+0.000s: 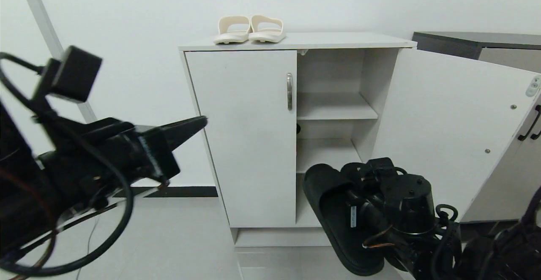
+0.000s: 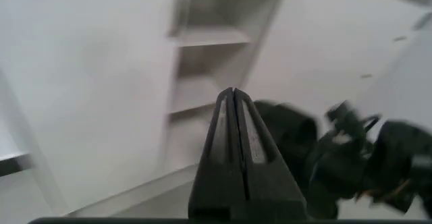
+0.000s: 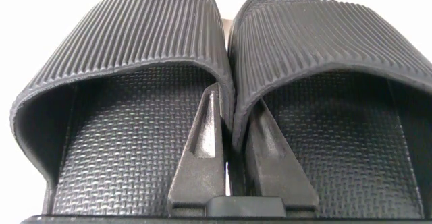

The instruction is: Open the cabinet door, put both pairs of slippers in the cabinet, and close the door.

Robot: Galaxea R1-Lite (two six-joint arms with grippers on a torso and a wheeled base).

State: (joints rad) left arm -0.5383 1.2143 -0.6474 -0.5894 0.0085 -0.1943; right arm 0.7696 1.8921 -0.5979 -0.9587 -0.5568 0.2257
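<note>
near the open white cabinet (image 1: 241, 136), my right gripper (image 3: 233, 106) pinches both black ribbed rubber slippers (image 3: 135, 42), left gripper (image 2: 233, 101) pressed together; next, shelve them inside.

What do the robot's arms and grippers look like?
Both arms are black. The left gripper has two long fingers tapering to a wedge, a boxy camera on its wrist and a thick black cable looping below. The right arm has a rounded housing, thin curled cables and a pale label. The right gripper has hollowed triangular fingers.
</note>
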